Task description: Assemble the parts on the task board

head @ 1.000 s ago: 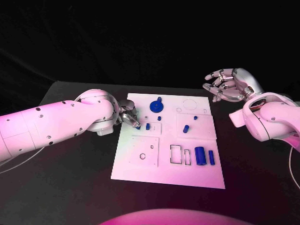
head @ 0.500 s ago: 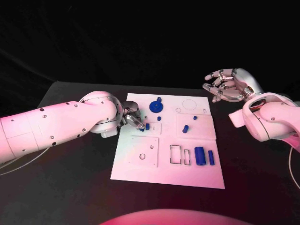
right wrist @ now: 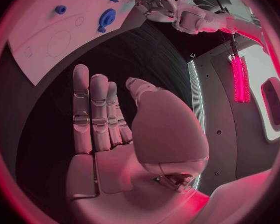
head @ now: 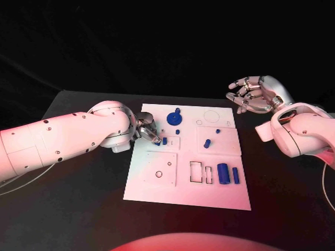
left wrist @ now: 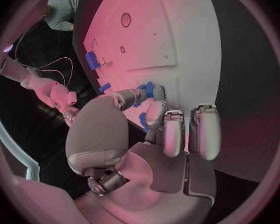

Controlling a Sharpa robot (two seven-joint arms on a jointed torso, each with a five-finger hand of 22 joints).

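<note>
Leftmost, we see the left hand (head: 147, 130) at the near-left edge of the task board (head: 167, 193), its fingertips (left wrist: 142, 91) pinching a small blue peg (head: 164, 141) just above the white surface; the wrist view shows the same peg (left wrist: 150, 89) caught between thumb and finger while the other fingers hang beside it.

Moving across the white board on the black desk (head: 69, 209), we find a blue gear (head: 174, 118) with a small knob at its far edge, a tiny blue piece (head: 178, 131) just below it, and farther right a short blue peg (head: 208, 143) and a blue dot-sized piece (head: 217, 131). Nearer us, two blue cylinders (head: 223, 173) lie side by side, next to rectangular outlines.

At far right, we see the right hand (head: 252, 97) raised off the board beyond its far-right corner, holding nothing, fingers loosely apart; its wrist view shows the fingers (right wrist: 93, 114) extended together, thumb apart, above the dark desk.
</note>
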